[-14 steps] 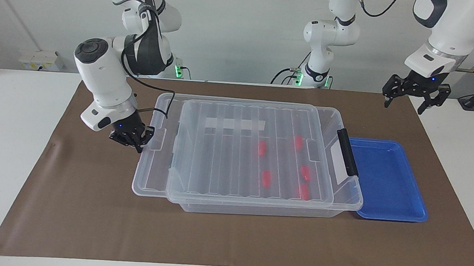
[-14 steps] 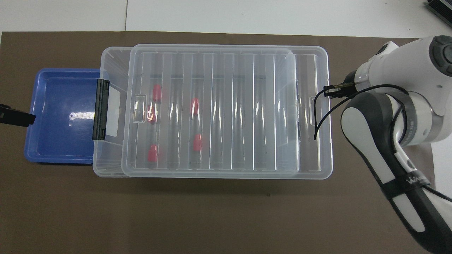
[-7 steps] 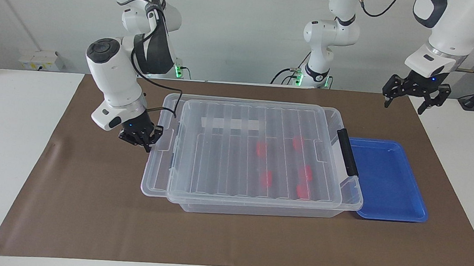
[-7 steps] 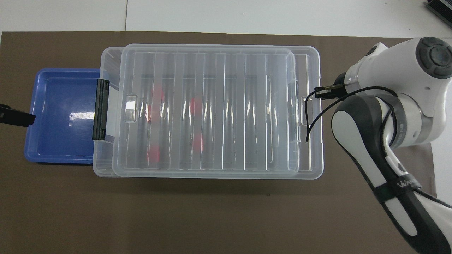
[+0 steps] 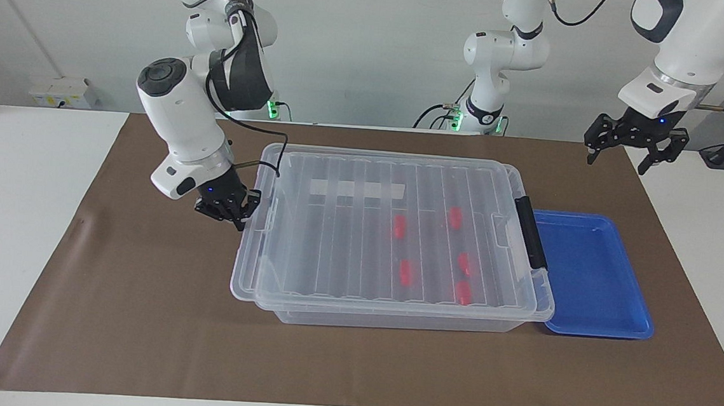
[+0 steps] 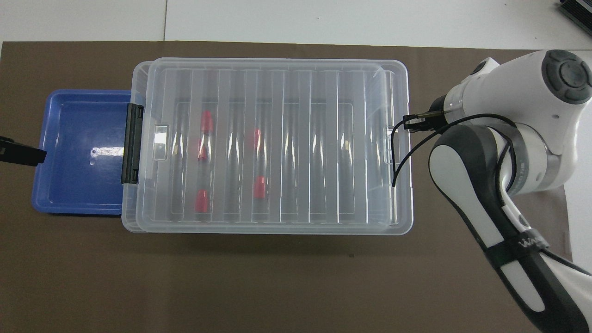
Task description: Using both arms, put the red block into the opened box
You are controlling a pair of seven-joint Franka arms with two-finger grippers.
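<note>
Five red blocks (image 5: 400, 227) are seen lying inside the clear storage box (image 5: 386, 319), under its ribbed clear lid (image 5: 347, 227), toward the left arm's end. Lid is laid on the box, overhanging it at the right arm's end. Right gripper (image 5: 234, 210) is clenched — pressed against the lid's edge at that end. Left gripper (image 5: 624, 145) is held released, up in the air, waiting over the brown mat (image 5: 136, 340) near the blue tray (image 5: 592, 276). Tray is set just beside the box's black handle (image 5: 530, 232) — nothing is gripped by either arm.

Robotics lab (white arms (image 5: 184, 108), bare walls)
</note>
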